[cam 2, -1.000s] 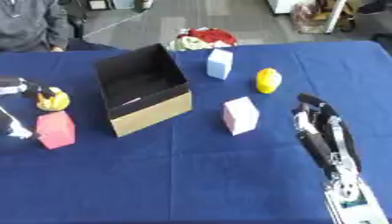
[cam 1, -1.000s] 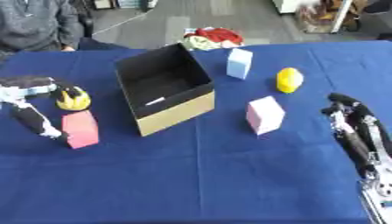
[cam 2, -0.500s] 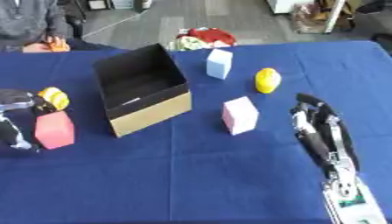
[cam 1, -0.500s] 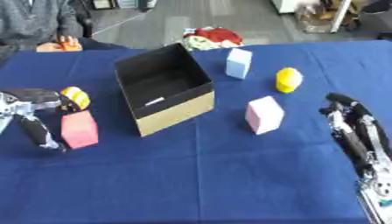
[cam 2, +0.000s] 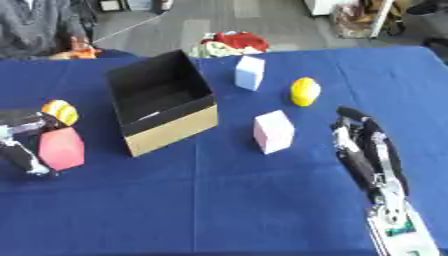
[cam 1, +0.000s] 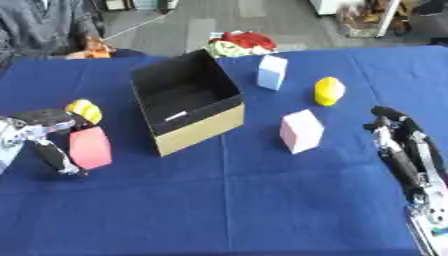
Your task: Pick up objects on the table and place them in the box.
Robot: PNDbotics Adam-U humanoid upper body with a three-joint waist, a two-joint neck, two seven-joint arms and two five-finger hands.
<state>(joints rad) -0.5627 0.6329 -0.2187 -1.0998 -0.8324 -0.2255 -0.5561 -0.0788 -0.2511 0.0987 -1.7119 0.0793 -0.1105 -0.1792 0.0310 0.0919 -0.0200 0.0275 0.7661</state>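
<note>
Blue table (cam 1: 227, 200), left hand (cam 1: 44, 135) fingers curled round red block (cam 1: 90, 148)

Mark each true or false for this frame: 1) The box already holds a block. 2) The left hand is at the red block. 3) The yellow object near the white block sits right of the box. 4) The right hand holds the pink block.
1) False: the box shows only a bare dark interior.
2) True: the left hand is against the red block.
3) True: the yellow object lies right of the box, near the white block.
4) False: the right hand is apart from the pink block.
</note>
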